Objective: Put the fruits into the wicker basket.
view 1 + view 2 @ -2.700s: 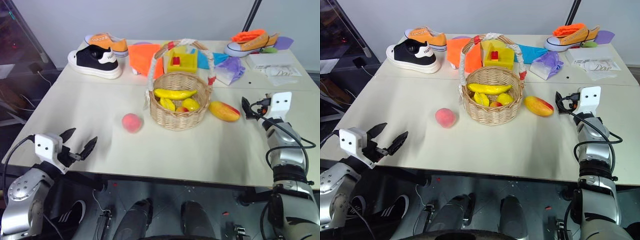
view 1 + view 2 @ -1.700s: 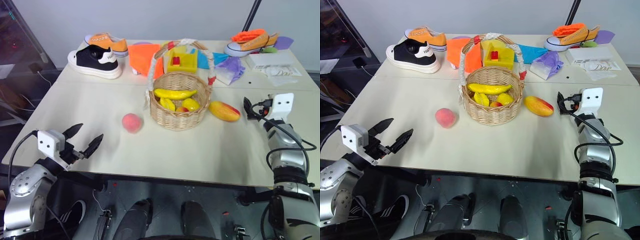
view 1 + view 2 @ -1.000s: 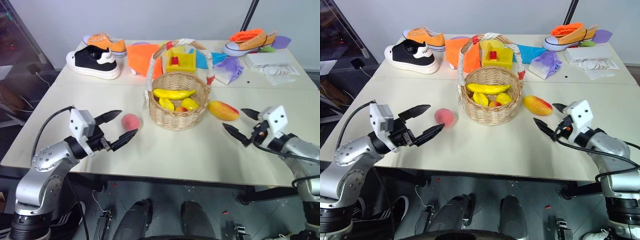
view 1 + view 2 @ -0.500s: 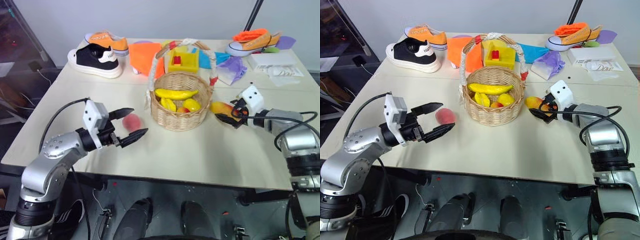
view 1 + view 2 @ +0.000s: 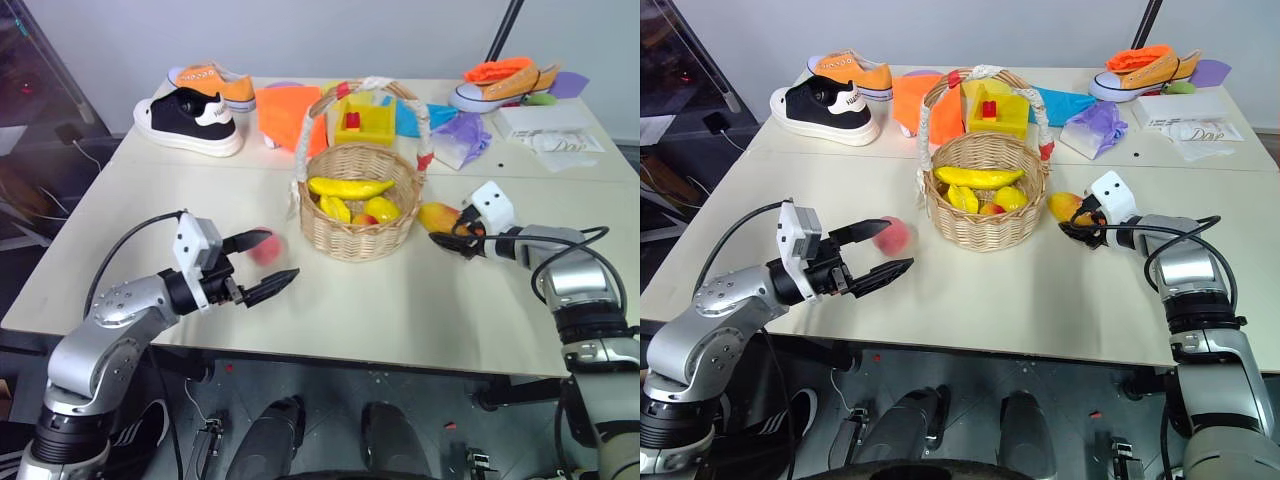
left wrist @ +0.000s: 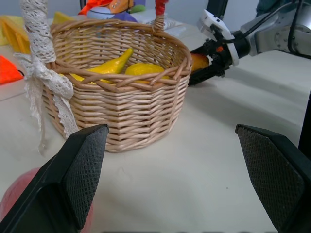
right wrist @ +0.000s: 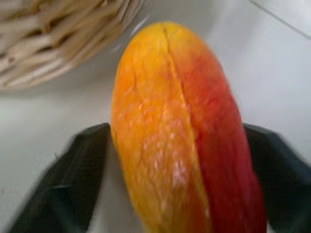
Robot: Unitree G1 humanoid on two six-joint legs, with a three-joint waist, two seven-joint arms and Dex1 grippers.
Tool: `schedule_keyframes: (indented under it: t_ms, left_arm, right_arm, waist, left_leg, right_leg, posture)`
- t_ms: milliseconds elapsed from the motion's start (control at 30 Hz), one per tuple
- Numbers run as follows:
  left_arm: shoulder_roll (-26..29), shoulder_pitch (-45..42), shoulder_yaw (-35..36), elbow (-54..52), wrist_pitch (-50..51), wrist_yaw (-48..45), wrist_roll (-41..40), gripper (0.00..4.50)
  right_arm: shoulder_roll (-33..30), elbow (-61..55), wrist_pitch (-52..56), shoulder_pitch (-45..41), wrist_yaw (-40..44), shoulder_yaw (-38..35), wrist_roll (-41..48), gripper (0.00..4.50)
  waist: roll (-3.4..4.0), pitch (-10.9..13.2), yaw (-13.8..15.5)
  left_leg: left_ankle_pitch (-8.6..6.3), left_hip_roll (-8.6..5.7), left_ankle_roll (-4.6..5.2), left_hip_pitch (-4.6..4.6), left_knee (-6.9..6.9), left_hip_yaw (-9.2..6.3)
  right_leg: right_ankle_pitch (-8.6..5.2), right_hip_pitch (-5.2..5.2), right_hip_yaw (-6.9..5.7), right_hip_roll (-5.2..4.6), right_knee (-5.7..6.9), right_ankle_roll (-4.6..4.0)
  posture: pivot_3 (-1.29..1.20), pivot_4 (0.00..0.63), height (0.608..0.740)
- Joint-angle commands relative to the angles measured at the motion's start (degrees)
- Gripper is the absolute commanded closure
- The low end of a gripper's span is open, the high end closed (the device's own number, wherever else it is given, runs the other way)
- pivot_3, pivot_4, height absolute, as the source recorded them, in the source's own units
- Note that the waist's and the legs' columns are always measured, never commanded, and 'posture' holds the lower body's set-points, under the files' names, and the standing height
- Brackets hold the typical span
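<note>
The wicker basket (image 5: 355,238) stands mid-table with a cloth-wrapped handle. The pink-red peach (image 5: 264,246) lies on the table left of it. My left gripper (image 5: 281,255) is open at the peach, one finger in front of it, the other nearer the table's front edge; the left wrist view shows the peach (image 6: 19,196) beside one finger. The yellow-orange mango (image 7: 180,131) lies right of the basket. My right gripper (image 5: 441,229) is closing on it, with a black finger (image 7: 73,174) against each side.
A yellow banana and a few other fruits lie in the basket. Behind it sit a yellow box (image 5: 363,122) and an orange cloth (image 5: 285,112). A black shoe (image 5: 190,122) and an orange shoe (image 5: 212,84) are far left; another orange shoe (image 5: 505,85), a purple bag (image 5: 460,138) and papers (image 5: 555,135) far right.
Both arms have come in from the table's near edge. The left gripper reached the peach and stays open. The right gripper went left to the mango and is closing on its sides.
</note>
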Motion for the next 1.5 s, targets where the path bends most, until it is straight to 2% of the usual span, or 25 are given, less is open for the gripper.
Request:
schedule_keyframes:
  t_ms: [33,200,333,500,633,733,933,1033,1167,1267,1367,1433,1500]
  left_arm:
    - [-0.11,-0.43,0.81,-0.77,-1.56,-0.08,0.36,0.00]
    - [-0.33,-0.47,0.61,-0.32,-2.01,-0.20,0.51,0.00]
    - [-0.42,0.59,1.48,-0.13,-2.81,-0.21,0.74,0.00]
    - [-2.12,2.63,3.86,0.66,-4.61,0.82,0.70,0.00]
    - [-3.35,2.32,3.61,1.27,-6.43,1.27,1.42,0.00]
    - [-3.25,1.58,3.21,1.87,-6.58,1.23,1.72,0.00]
    - [-3.91,1.09,3.34,2.16,-6.75,2.16,1.59,0.00]
    - [-4.56,1.87,3.42,1.64,-7.41,3.29,2.41,0.00]
    - [-5.33,2.92,3.40,0.54,-7.93,4.65,3.11,0.00]
    - [-5.89,3.32,2.99,-0.61,-7.81,5.87,3.36,0.00]
    - [-5.97,4.11,3.09,-1.17,-7.68,6.55,3.65,0.00]
    - [-6.01,4.57,3.53,-1.21,-7.73,6.96,3.68,0.00]
    - [-5.77,4.88,3.90,-1.15,-7.80,7.34,3.93,0.00]
  right_arm:
    - [0.00,-3.63,-0.30,0.23,-0.29,-2.59,0.88,1.77]
    - [-1.60,-10.27,3.22,4.24,-0.28,-6.59,3.59,1.77]
    - [-5.39,-23.01,10.12,11.53,0.92,-13.55,8.43,1.77]
    - [-5.56,-43.32,21.93,20.20,1.62,-23.95,21.49,1.77]
    - [-4.29,-51.91,26.81,20.20,0.07,-24.24,28.34,1.77]
    - [-3.16,-54.78,29.50,16.22,-2.14,-20.18,30.85,1.77]
    - [7.16,-46.12,20.68,2.80,-11.77,-4.04,18.08,1.77]
    - [13.39,-39.79,17.53,-1.62,-15.87,-1.03,14.38,1.77]
    - [16.60,-30.69,8.44,-5.59,-17.14,4.40,6.54,1.77]
    - [18.08,-24.09,3.48,-7.53,-16.09,5.82,3.96,1.77]
    - [19.96,-21.40,2.48,-8.78,-15.96,4.11,4.61,0.85]
    - [20.07,-22.45,3.53,-8.33,-14.84,3.40,5.65,0.01]
    - [19.11,-25.56,4.90,-6.80,-12.15,2.92,7.56,0.01]
  waist:
    - [0.00,0.00,0.05]
    - [0.00,0.00,0.16]
    - [0.01,0.00,0.59]
    - [0.02,-0.01,0.20]
    - [0.02,-0.01,-0.06]
    - [0.01,0.00,0.17]
    - [-0.02,0.00,0.08]
    - [-0.05,-0.01,0.09]
    - [-0.04,-0.01,0.30]
    - [-0.05,-0.02,0.19]
    - [-0.05,-0.01,-0.05]
    - [-0.05,-0.02,-0.15]
    - [-0.05,-0.02,-0.22]
  left_leg:
    - [0.00,0.00,0.00,0.00,0.00,0.00]
    - [0.00,0.00,0.00,0.00,0.00,0.00]
    - [-0.02,-0.02,0.02,-0.02,-0.01,-0.01]
    - [-0.09,0.09,0.00,-0.04,0.00,0.04]
    - [-0.14,0.26,-0.01,0.02,0.11,0.29]
    - [-0.16,0.24,0.02,0.02,0.22,0.34]
    - [-0.16,0.26,0.02,0.02,0.19,0.34]
    - [-0.15,0.24,0.01,-0.02,0.10,0.35]
    - [-0.15,0.20,0.00,-0.06,0.06,0.32]
    - [-0.15,0.20,-0.01,-0.05,0.07,0.32]
    - [-0.14,0.21,-0.01,-0.05,0.08,0.32]
    - [-0.14,0.23,-0.02,-0.05,0.07,0.31]
    - [-0.13,0.24,-0.03,-0.05,0.05,0.30]
  right_leg:
    - [0.00,0.00,0.00,0.00,0.00,0.00]
    - [0.00,0.00,0.01,0.00,0.00,0.00]
    - [0.00,-0.01,0.02,-0.02,-0.01,0.00]
    - [0.00,-0.07,0.03,0.02,-0.01,0.00]
    - [-0.01,-0.06,0.16,0.08,0.00,-0.26]
    - [-0.01,0.00,0.19,0.08,-0.01,-0.27]
    - [0.03,-0.08,0.20,0.13,0.00,-0.31]
    - [0.12,-0.19,0.24,0.15,0.00,-0.15]
    - [0.17,-0.25,0.24,0.15,0.02,-0.09]
    - [0.20,-0.25,0.25,0.16,0.03,-0.08]
    - [0.22,-0.23,0.26,0.20,0.04,-0.08]
    - [0.23,-0.26,0.28,0.23,0.05,-0.07]
    - [0.24,-0.29,0.29,0.25,0.07,-0.07]
  posture:
    - [0.00,0.150,0.740]
    - [0.00,0.150,0.740]
    - [0.00,0.150,0.740]
    - [0.00,0.150,0.740]
    - [0.00,0.150,0.740]
    - [0.00,0.150,0.740]
    - [0.00,0.150,0.740]
    - [0.00,0.150,0.740]
    - [0.00,0.150,0.740]
    - [0.00,0.150,0.740]
    - [0.00,0.150,0.740]
    - [0.00,0.150,0.740]
    - [0.00,0.150,0.740]
